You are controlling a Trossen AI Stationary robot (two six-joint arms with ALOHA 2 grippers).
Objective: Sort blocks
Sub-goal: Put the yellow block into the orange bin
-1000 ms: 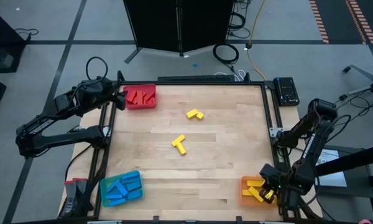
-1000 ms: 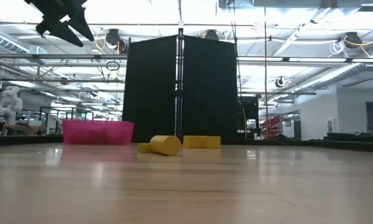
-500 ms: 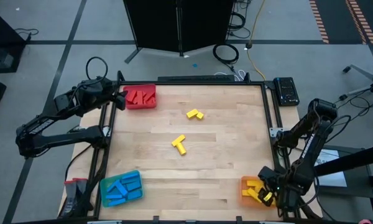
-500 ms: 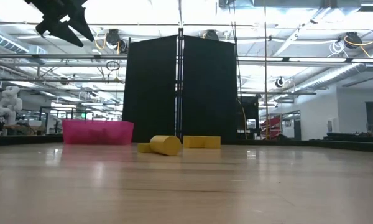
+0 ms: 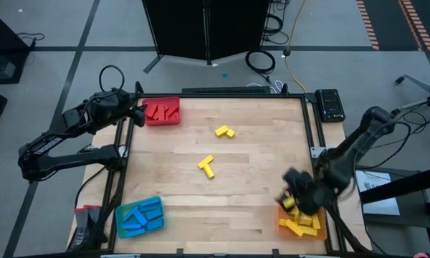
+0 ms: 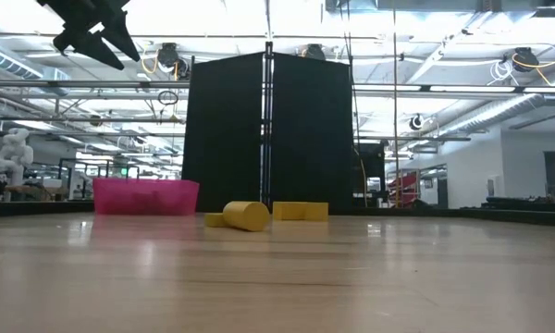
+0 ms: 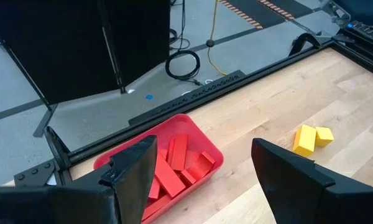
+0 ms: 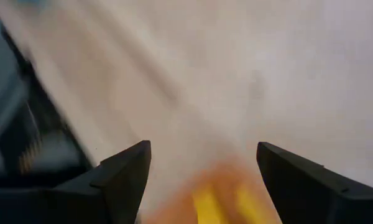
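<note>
High view: right gripper [image 5: 295, 192] over the orange tray [image 5: 299, 228] of yellow blocks [image 5: 298, 225]; loose yellow blocks [image 5: 206, 166] well apart.
Left wrist view: left gripper [image 7: 202, 177] wide, empty, above red blocks [image 7: 177, 168].
Right wrist view: fingers [image 8: 121, 177] spread wide, empty.

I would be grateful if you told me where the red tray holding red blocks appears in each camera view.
High view: red plastic tray at the table's far left corner, beside the left hand.
Low view: left of centre, against the black screen.
Left wrist view: between that hand's fingers, lower centre, red blocks inside.
Right wrist view: not in it.
Shared landmark: the pair of yellow blocks nearby.
</note>
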